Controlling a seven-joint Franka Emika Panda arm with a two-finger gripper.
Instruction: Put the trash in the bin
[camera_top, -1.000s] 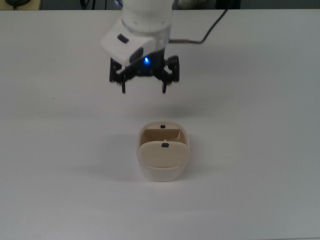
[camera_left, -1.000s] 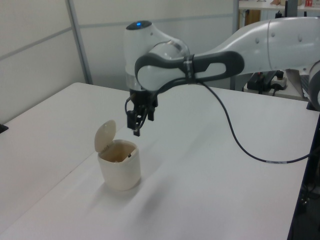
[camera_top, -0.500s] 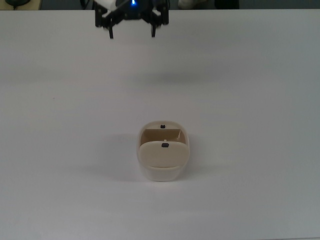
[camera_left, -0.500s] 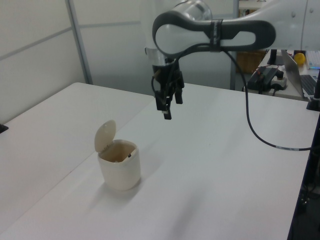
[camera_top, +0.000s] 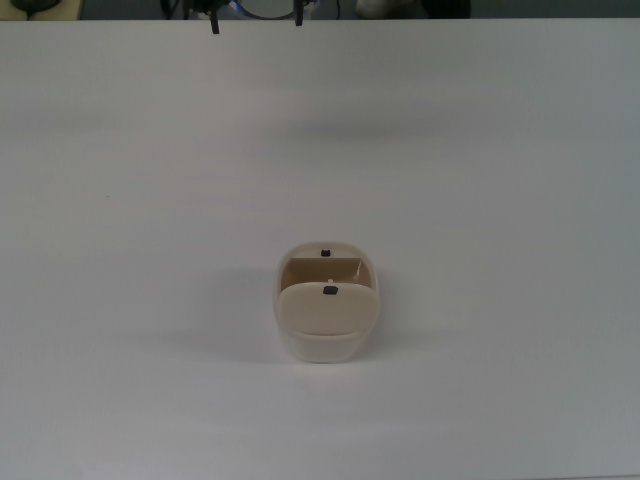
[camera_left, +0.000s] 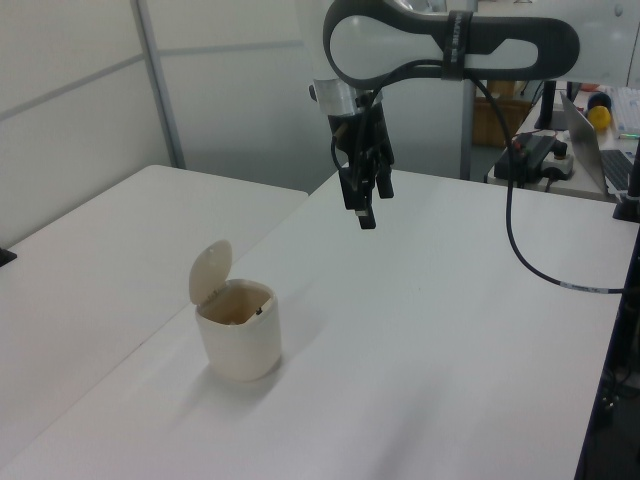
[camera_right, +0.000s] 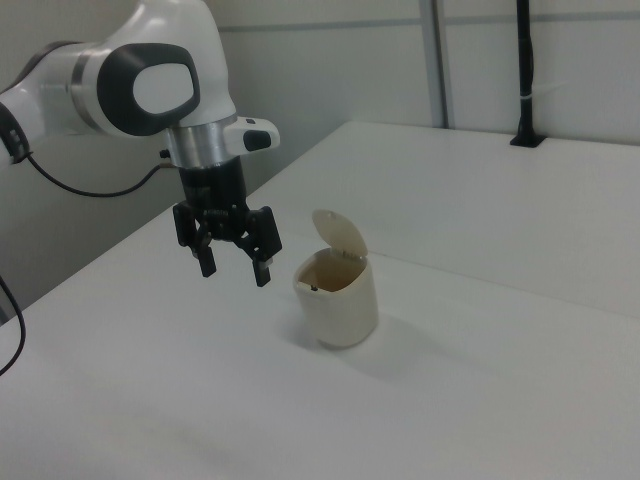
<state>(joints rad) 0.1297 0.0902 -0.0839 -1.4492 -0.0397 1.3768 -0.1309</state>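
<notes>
Left view: white table (camera_left: 430, 340) spread wide, bearing only the bin (camera_left: 238, 328), lid tipped up and back. Grey wall panels behind the bin; a laptop and clutter on a desk far beyond it, at the left view's right edge. Black cable (camera_left: 520, 235) trailing from the white arm (camera_left: 450, 45), which arches high over the table's far side. Gripper (camera_right: 231, 252) pointing straight down, well apart from the bin and above it, fingers spread with nothing between them. Trash not discernible anywhere; bin's tan interior only partly visible.
</notes>
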